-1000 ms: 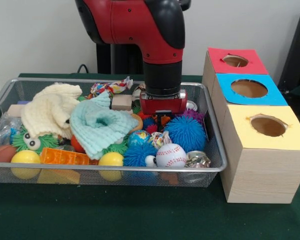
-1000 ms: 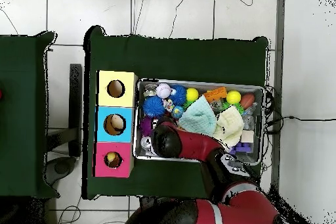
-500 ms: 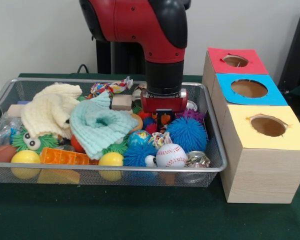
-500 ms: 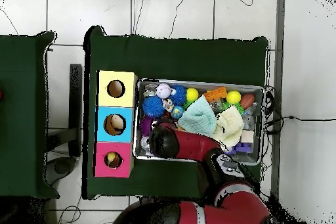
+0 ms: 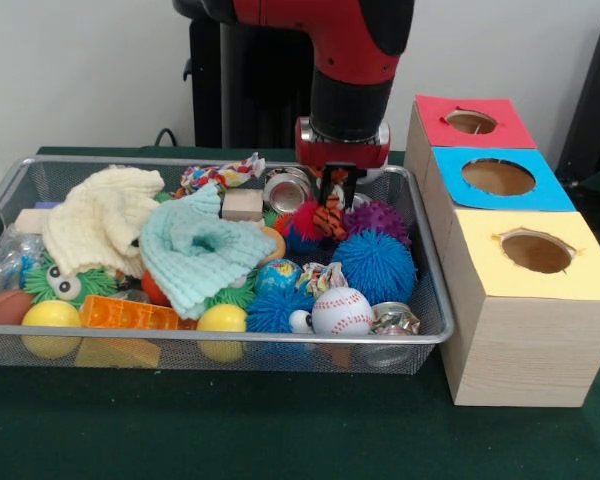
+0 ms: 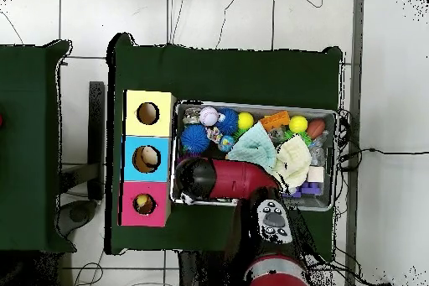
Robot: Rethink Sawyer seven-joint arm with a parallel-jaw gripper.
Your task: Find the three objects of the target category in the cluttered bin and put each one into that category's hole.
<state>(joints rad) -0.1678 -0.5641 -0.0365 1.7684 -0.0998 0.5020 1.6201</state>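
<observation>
Gripper [image 5: 338, 190] hangs over the far right part of the bin [image 5: 428, 338], fingers pointing down with a small orange-and-black striped toy [image 5: 328, 215] at their tips; fingers look closed on it, toy clear of the pile below or barely above it, cannot tell which. Directly beneath: purple spiky ball [image 5: 376, 218], blue spiky ball [image 5: 372, 266], a silver can [image 5: 284, 189] just left. Bin is packed edge to edge: cream cloth [image 5: 98, 228] and teal cloth [image 5: 195, 250] fill the left-middle, baseball [image 5: 342, 310] and yellow ball [image 5: 51, 314] sit against the near rim. Little free room inside; open space only above the pile. Box row stands just right of the bin, nearly touching its right rim. The hole [image 5: 471, 122] in the red face is at the far end, past the blue and yellow faces. Overhead, the arm [image 6: 222, 180] covers the bin's box-side corner; green table cloth [image 6: 226, 69] bare around the bin.
</observation>
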